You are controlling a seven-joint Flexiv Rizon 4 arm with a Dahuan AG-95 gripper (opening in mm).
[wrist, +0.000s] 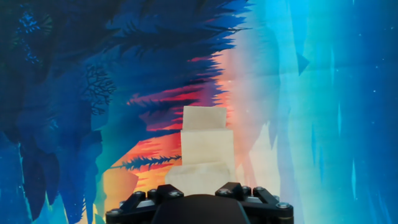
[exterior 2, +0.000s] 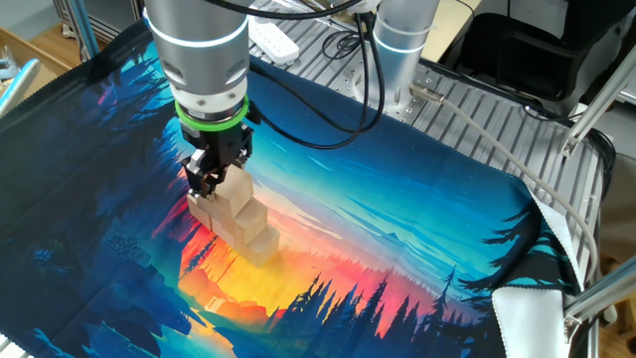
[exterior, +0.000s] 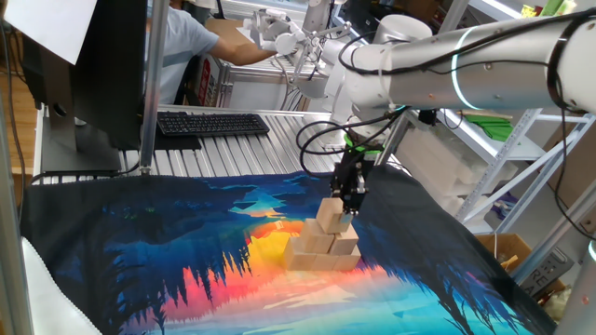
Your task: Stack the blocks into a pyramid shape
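Note:
A stack of light tan wooden blocks (exterior: 324, 249) stands on the printed cloth in stepped rows, and it also shows in the other fixed view (exterior 2: 241, 227). The top block (exterior: 330, 215) sits slightly tilted on the rows below. My gripper (exterior: 350, 210) is straight above the stack, its black fingers (exterior 2: 211, 177) down around the top block (exterior 2: 238, 188), and it looks shut on that block. The hand view looks down on the blocks (wrist: 205, 146) as steps. There the top block (wrist: 199, 177) lies just ahead of the gripper body, and the fingertips are hidden.
The colourful forest-print cloth (exterior: 186, 270) covers the table. A black keyboard (exterior: 209, 123) and a monitor stand behind it on the metal table top. A person sits at the back. A white cloth (exterior 2: 532, 308) lies at the table's corner.

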